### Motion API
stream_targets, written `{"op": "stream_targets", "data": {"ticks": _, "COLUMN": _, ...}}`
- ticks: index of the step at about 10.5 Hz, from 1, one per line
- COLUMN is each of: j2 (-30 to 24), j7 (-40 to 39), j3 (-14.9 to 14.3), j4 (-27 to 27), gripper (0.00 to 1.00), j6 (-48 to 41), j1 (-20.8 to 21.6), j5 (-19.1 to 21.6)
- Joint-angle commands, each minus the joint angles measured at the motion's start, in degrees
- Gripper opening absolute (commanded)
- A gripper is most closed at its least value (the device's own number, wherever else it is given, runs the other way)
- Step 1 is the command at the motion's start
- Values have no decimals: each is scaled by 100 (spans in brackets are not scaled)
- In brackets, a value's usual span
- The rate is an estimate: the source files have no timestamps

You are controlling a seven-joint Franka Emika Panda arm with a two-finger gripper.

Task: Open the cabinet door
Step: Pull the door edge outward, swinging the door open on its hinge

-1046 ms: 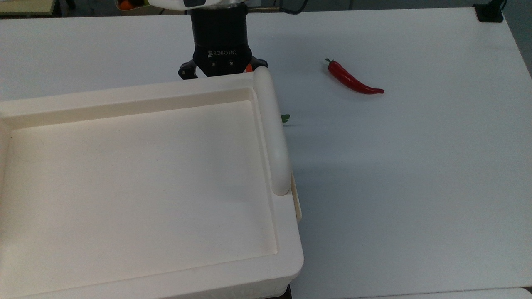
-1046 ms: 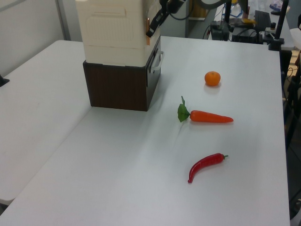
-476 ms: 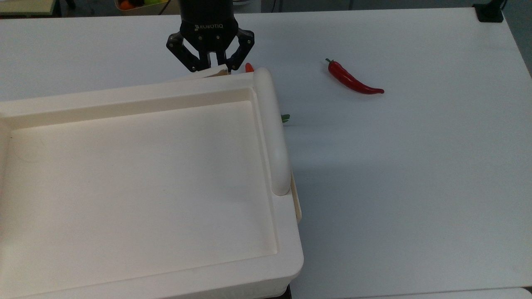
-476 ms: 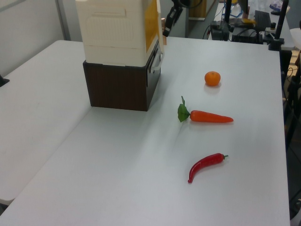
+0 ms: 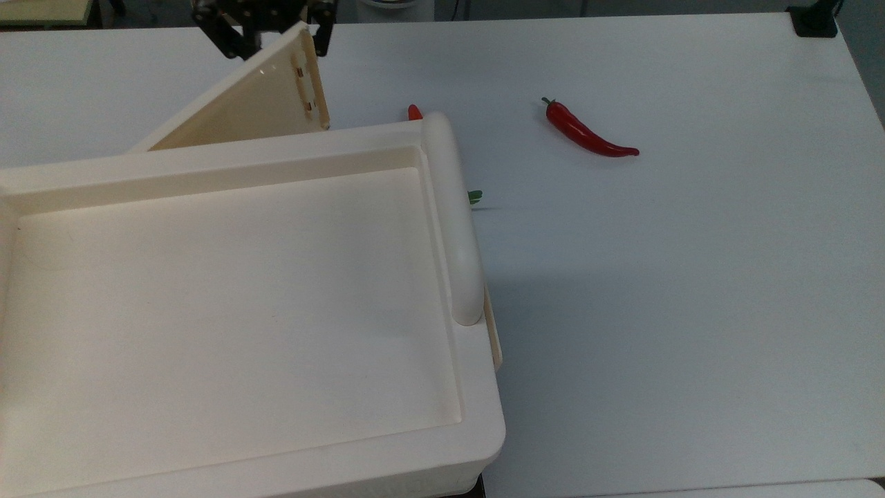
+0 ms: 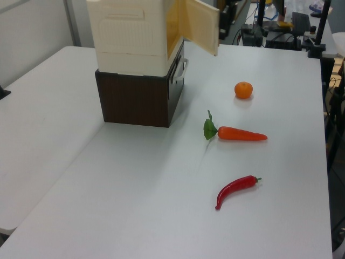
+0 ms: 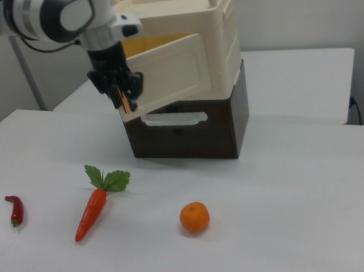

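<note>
The flat cream plastic cabinet door (image 5: 259, 104) stands swung out from the cream plastic cabinet (image 7: 220, 26), hinged at the side that is the right view's right, its free edge angled away from the body so that a yellowish interior shows behind it in the left and right views. Small brown slots run along the door's inner face near the free edge in the top view. The black two-finger gripper (image 7: 120, 90) sits at that free edge (the right view's left end of the panel), its fingers (image 5: 228, 38) set on either side of the door's edge and opening; in the top view the black linkages straddle the door's upper corner at the frame's top. The cream cabinet rests on a dark brown box-shaped base (image 6: 137, 97) with a pale bar handle (image 7: 174, 118) on its front. On the white table (image 5: 691, 277) lie a red chilli pepper (image 5: 588, 131), an orange carrot with green leaves (image 6: 234, 132) and a small round orange (image 7: 195, 217), all apart from the cabinet and from each other. The rounded cream bar handle (image 5: 453, 214) runs along the top view's right edge of the cabinet's recessed top.
</note>
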Motion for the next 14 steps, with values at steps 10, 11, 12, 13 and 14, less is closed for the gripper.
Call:
{"op": "stream_targets", "data": {"ticks": 10, "j2": -821, "j7": 330, "j3": -574, "j4": -200, "gripper": 100, "j6": -1928, "j1": -92, "j5": -730}}
{"op": "stream_targets", "data": {"ticks": 11, "j2": -821, "j7": 620, "j3": -233, "j4": -200, "gripper": 100, "j6": -1928, "j1": -126, "j5": -826}}
{"op": "stream_targets", "data": {"ticks": 12, "j2": -830, "j7": 719, "j3": 14, "j4": -244, "gripper": 100, "j6": -1946, "j1": -153, "j5": -879}}
{"op": "stream_targets", "data": {"ticks": 13, "j2": -865, "j7": 798, "j3": 112, "j4": -305, "gripper": 100, "j6": -1928, "j1": -101, "j5": -880}}
{"op": "stream_targets", "data": {"ticks": 14, "j2": -865, "j7": 956, "j3": 156, "j4": -315, "gripper": 100, "j6": -1885, "j1": -92, "j5": -836}}
